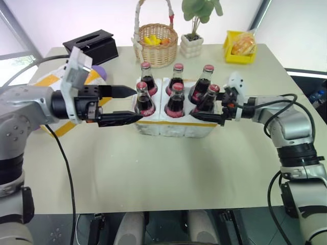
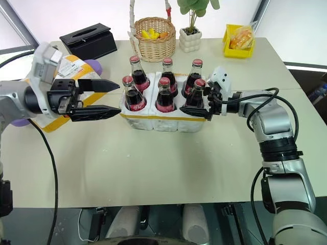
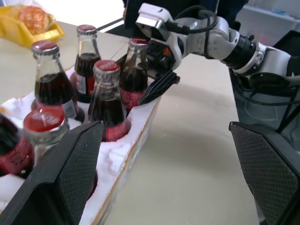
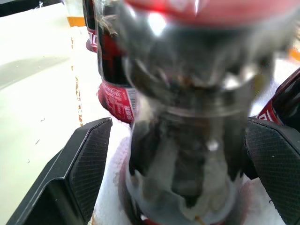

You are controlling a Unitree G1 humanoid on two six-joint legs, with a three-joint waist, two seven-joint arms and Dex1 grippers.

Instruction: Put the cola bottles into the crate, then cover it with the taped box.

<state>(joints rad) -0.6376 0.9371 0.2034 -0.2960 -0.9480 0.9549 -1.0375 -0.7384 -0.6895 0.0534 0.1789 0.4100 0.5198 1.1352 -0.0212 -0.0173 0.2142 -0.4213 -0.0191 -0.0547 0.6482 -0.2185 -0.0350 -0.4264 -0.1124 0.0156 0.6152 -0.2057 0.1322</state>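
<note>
Six cola bottles point(image 1: 177, 99) stand in the crate point(image 1: 173, 124) mid-bench point(image 1: 153, 173), two rows of three, all with caps up and long axes vertical except the front right one point(image 1: 206, 100), which leans a little toward the right.

Right gripper point(image 1: 220, 109) sits at the crate's right front corner, fingers spread, one on either side of the front right bottle. In the right wrist view the bottle body point(image 4: 187, 140) stands between the two finger pads point(image 4: 89, 159) with a gap showing on both sides, so no pinch; bottle base is down in its well.

Left gripper point(image 1: 125, 104) hovers just left of the crate, pointing to the right and roughly level, fingers wide apart, nothing between them. The front left bottle point(image 1: 144, 99) is just past its fingertips, apart from them; the upper finger tip is near that bottle's neck, the lower one near the crate's left wall.

Taped box point(image 2: 69, 81) lies on the bench behind the left arm, mostly hidden by it, well left of the crate.

Behind the crate: wicker basket point(image 1: 156, 43), black tissue box point(image 1: 92, 45), small potted plant point(image 1: 193, 35), yellow tray point(image 1: 239, 48).
</note>
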